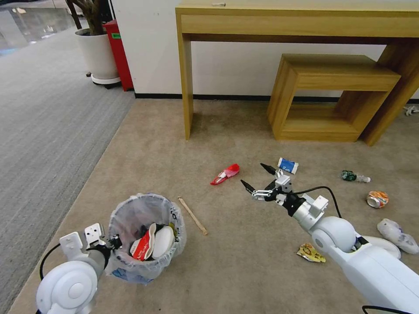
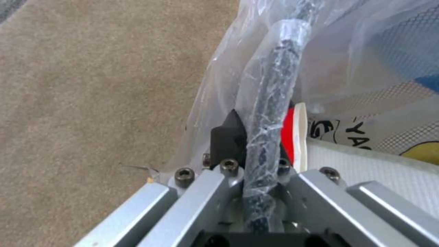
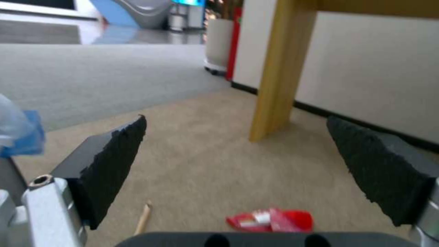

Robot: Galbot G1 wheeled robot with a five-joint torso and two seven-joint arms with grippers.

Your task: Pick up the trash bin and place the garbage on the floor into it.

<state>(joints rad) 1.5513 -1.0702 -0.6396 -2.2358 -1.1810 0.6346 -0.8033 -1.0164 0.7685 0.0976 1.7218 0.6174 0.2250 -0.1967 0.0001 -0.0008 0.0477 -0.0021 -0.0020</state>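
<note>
On beige floor (image 1: 244, 261), low at left: bin (image 1: 146, 237), rim clamped by left gripper (image 2: 258, 147) to keep it carried and mouth-up. Right gripper (image 1: 258, 179) spread wide, level and high, short of red wrapper (image 1: 225, 174); stick (image 1: 192, 215) beside bin.

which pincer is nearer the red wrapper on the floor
Right. The right pincer is open, high and short of the red wrapper; the left pincer is far off, clamped on the bin rim.

Wood table (image 1: 301, 22) far ahead of my right tool, against white wall (image 1: 148, 48). Low wooden stool (image 1: 331, 98) tucked under it. Far ahead-left of my left tool: white planter (image 1: 98, 54), red box (image 1: 118, 52) beside it, grey ribbed carpet (image 1: 43, 122).
</note>
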